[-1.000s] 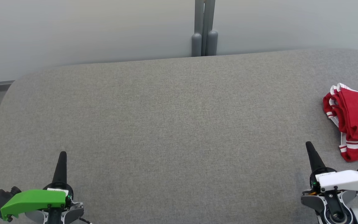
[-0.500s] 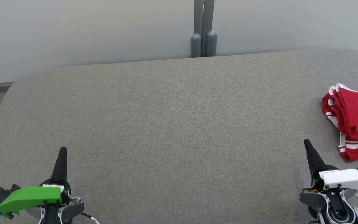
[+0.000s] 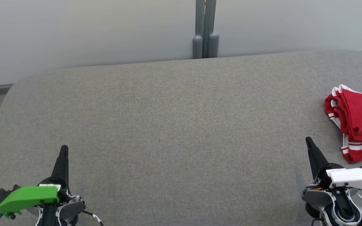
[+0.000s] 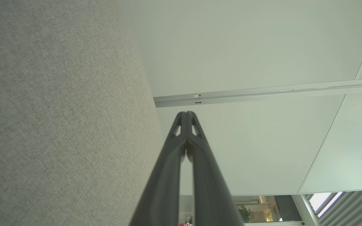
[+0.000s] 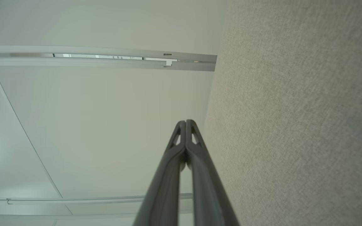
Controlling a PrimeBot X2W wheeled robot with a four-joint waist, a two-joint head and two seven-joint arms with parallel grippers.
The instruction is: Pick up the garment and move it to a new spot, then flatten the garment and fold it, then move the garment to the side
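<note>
Garment [image 3: 361, 121]: red with white stripe trim. It lay in a folded, layered stack at the right edge of the tabletop [image 3: 174, 125], roughly midway between the near and far edges. Its right part ran out of the head view. It rested on the grey fabric cover, and neither gripper touched it.

Left gripper [image 3: 64, 147]: over the near-left corner of the tabletop, pointing toward the far edge, with a green cover [image 3: 27, 196] on its wrist. In the left wrist view the 2 fingers [image 4: 168, 175] were pressed together at the tips with nothing between them. The grey fabric ran down that view's left side and pale wall panels took up the rest.

Right gripper [image 3: 307, 139]: over the near-right corner, leaning slightly left, with a white cover [image 3: 353, 179] on its wrist. Its tip sat near the garment's near-left end but apart from it, with a strip of fabric between them. In the right wrist view the 2 fingers [image 5: 168, 182] were closed tip to tip and held nothing. The grey fabric ran down that view's right side.

Behind the far edge stood a pale wall [image 3: 74, 31]. A grey post [image 3: 205, 31] with 2 rounded feet stood at about the middle of that edge.
</note>
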